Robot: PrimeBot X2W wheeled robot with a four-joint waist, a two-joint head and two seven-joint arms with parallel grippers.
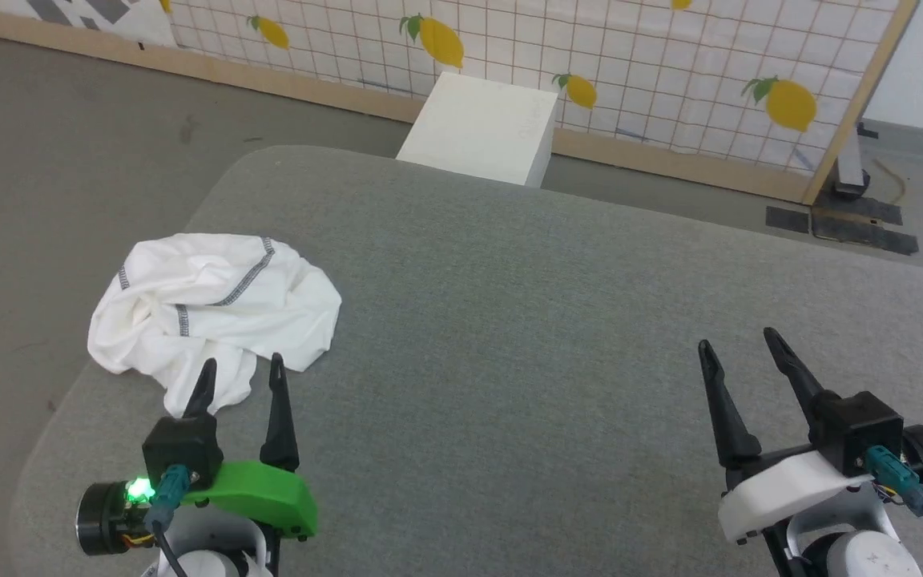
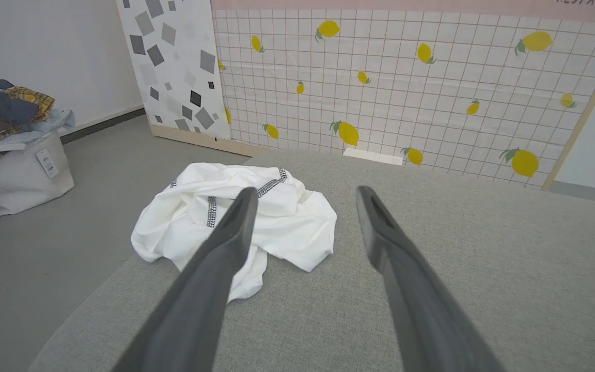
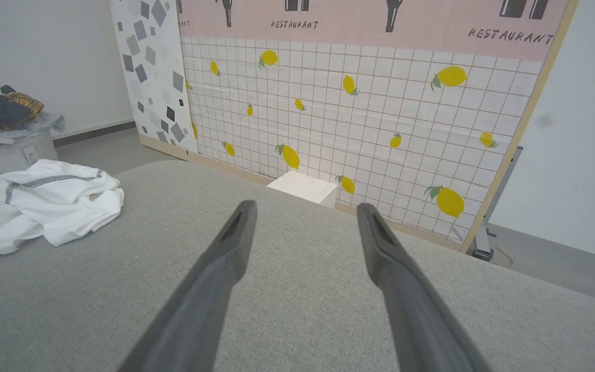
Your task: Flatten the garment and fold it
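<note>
Garment (image 1: 213, 308): crumpled heap, neither flattened nor folded. Left gripper (image 1: 242, 360) beside it, right gripper (image 1: 736, 338) well apart (both spread, empty).

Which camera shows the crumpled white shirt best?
The left wrist view: the garment lies close and central, one finger crossing it. The head view shows it smaller; the right wrist view, at its left edge.
</note>
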